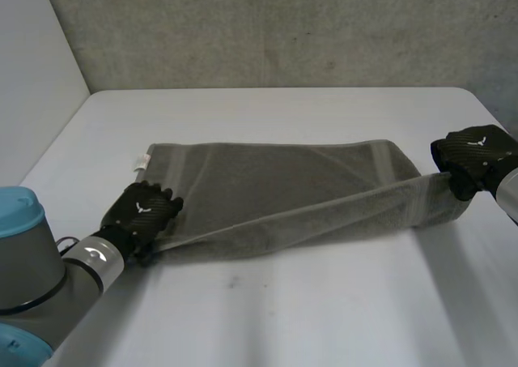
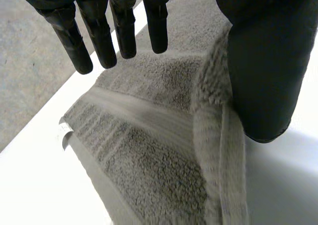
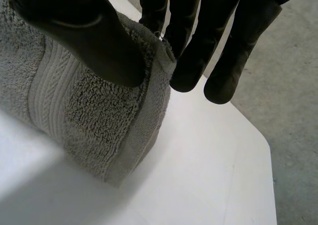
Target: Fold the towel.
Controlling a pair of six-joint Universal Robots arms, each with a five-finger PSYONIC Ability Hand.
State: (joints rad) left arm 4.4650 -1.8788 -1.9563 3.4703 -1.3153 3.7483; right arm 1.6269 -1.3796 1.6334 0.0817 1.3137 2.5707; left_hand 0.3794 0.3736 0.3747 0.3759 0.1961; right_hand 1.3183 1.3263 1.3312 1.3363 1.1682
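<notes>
R hand point(image 3: 79, 34) pinches towel point(image 1: 275, 181) corner; L hand point(image 1: 142, 209) grip on edge unclear.

I am working in what is looking like a bare lab or test room: a plain white table point(image 1: 283, 318) is sitting before a rough concrete wall point(image 1: 283, 27), beside a blank white wall point(image 1: 32, 59).
</notes>
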